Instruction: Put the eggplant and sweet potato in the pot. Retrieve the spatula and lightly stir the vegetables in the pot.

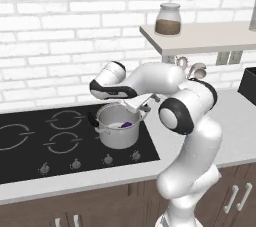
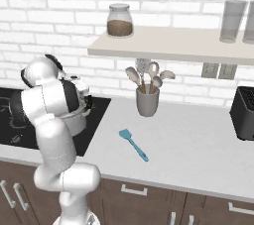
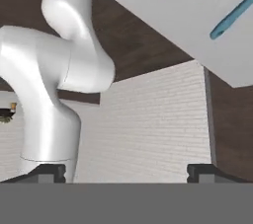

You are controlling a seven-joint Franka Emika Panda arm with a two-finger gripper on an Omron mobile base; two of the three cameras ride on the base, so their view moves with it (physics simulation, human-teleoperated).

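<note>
The white arm folds forward at the elbow, its tool (image 3: 126, 172) standing wide open.

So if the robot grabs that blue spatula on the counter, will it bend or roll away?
Probably not. The spatula lies flat on the counter, and its flat blade should stop it rolling. It looks slim and likely light, so a push would probably slide or spin it. The thin handle could slip between the fingers.

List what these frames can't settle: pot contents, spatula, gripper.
- Pot contents: in the left base view the eggplant shows as a small purple patch; whether a sweet potato lies beside it is too small to tell.
- Pot in the right base view: hidden behind the arm.
- Spatula in the hand view: blade cut off by the right edge.
- Gripper: fingertips wide apart, nothing between them.
</note>
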